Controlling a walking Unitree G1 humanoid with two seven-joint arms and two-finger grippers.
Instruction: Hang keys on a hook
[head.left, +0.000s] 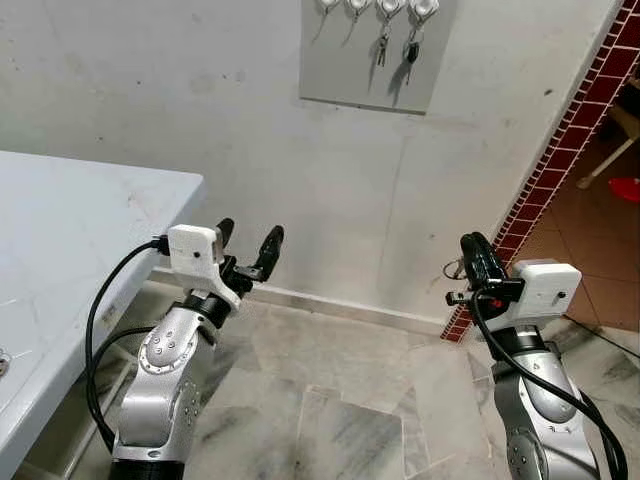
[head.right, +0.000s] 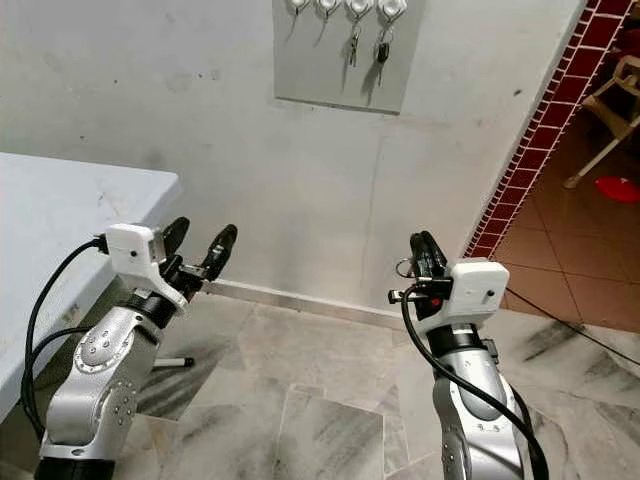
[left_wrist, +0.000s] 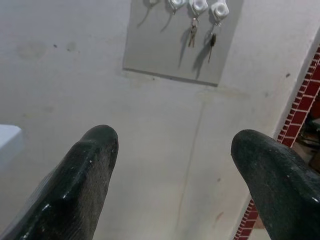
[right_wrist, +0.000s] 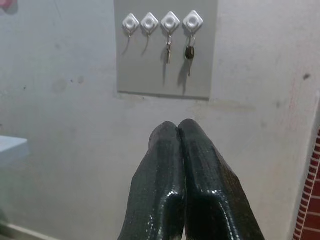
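Grey panel (head.left: 368, 55) on the wall carries four white hooks; keys (head.left: 396, 45) hang from the right two. Head views: left hand (head.left: 247, 250) spread wide, holding nothing, beside the white surface (head.left: 60, 230). Right wrist view: right hand (right_wrist: 178, 125) pressed closed below the hooks (right_wrist: 161, 22); a small metal ring shows beside it in the head views.

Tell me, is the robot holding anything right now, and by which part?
The right tool is shut on a key ring, whose loop pokes out at its side; I cannot make out any keys. The left tool is open and empty.
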